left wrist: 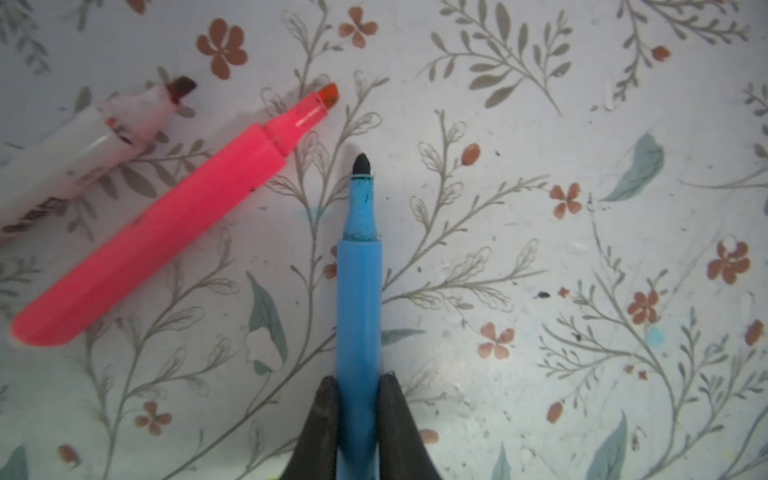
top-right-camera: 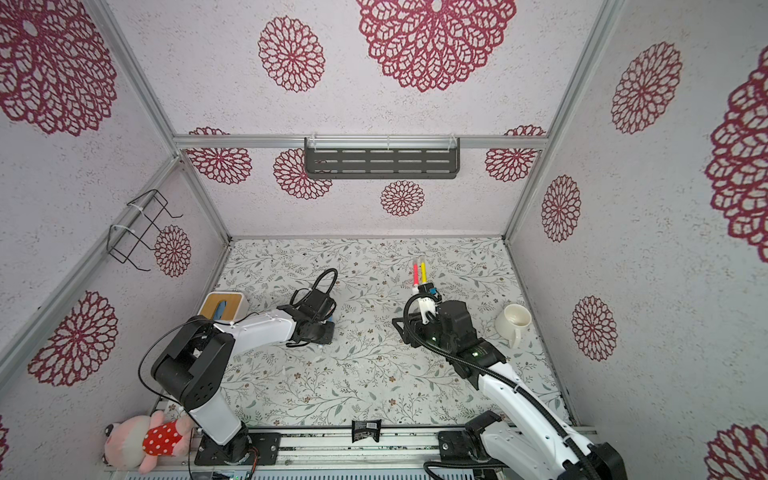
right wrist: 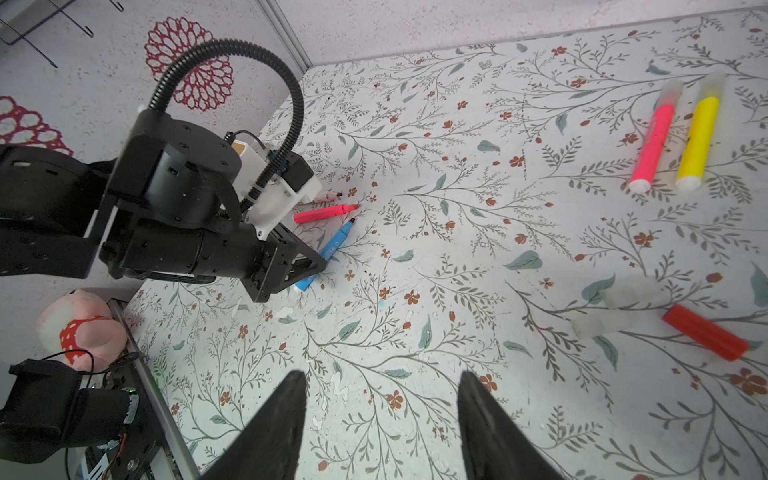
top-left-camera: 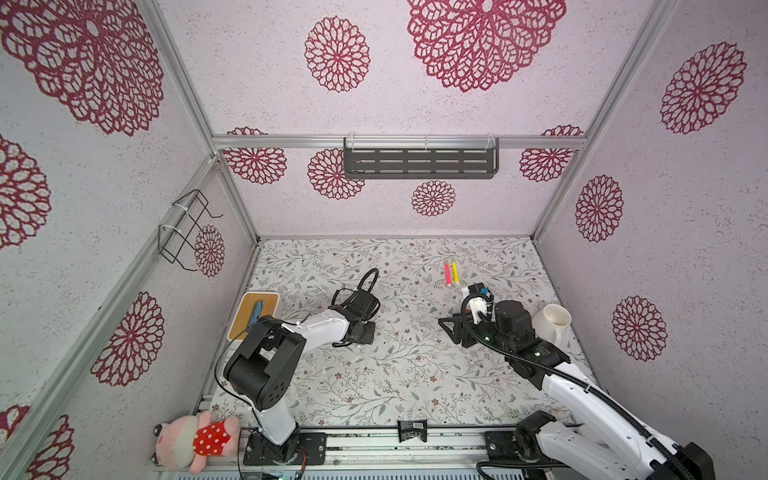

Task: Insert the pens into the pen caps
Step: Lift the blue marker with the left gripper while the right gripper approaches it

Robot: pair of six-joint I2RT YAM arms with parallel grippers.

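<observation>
**Left wrist view: slim blue plastic felt-tip pen (left wrist: 359, 291) clamped on its rear half**

Left end effector (left wrist: 358, 384) was closed on it, low over the floral bench (left wrist: 540, 124). It looked light, rigid and slick, so a mid-barrel hold would likely steady it. Right end effector (right wrist: 380, 386) stood apart, empty.

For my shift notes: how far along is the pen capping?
Done so far, it seems: the far pink pen and yellow pen look capped. In hand: the left gripper is shut on the uncapped blue pen; the right gripper is open and empty. Left: it, the near pink pen and the white pen show bare tips; two clear caps and a red cap lie loose.
</observation>
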